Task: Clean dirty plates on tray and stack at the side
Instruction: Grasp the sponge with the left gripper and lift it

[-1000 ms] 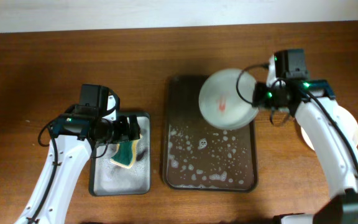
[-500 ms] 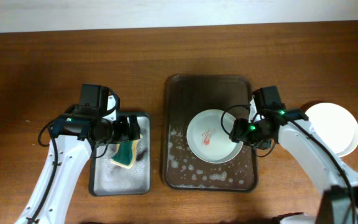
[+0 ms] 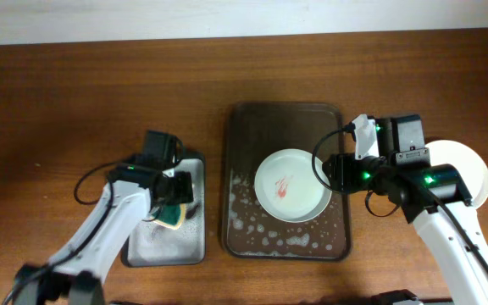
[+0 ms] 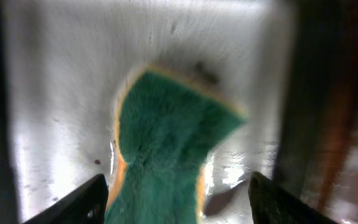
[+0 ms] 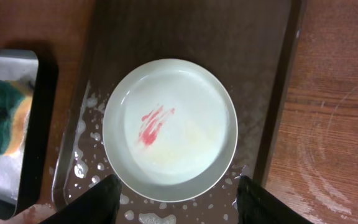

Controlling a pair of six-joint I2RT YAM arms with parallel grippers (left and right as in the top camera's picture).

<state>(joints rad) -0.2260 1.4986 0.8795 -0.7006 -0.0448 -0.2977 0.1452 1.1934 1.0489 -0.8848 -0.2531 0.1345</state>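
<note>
One white plate (image 3: 292, 185) with a red smear at its centre lies flat on the dark brown tray (image 3: 286, 123); the right wrist view shows this plate (image 5: 173, 124) from straight above. My right gripper (image 3: 333, 174) hovers at the plate's right edge, open, with its fingertips (image 5: 107, 196) well above the plate and holding nothing. A second white plate (image 3: 473, 169) rests on the table to the right, partly hidden by my right arm. My left gripper (image 3: 179, 196) is open and straddles the green and yellow sponge (image 4: 166, 137).
The sponge (image 3: 172, 213) lies in a small grey tray (image 3: 134, 254) with wet foam, left of the brown tray. Soap suds (image 3: 269, 237) cover the brown tray's near half. Bare wooden table surrounds both trays.
The right gripper lowered the tilted plate from the tray's far right corner flat onto the tray, let go and drew back. The left gripper came down towards the sponge and its jaws narrowed.
</note>
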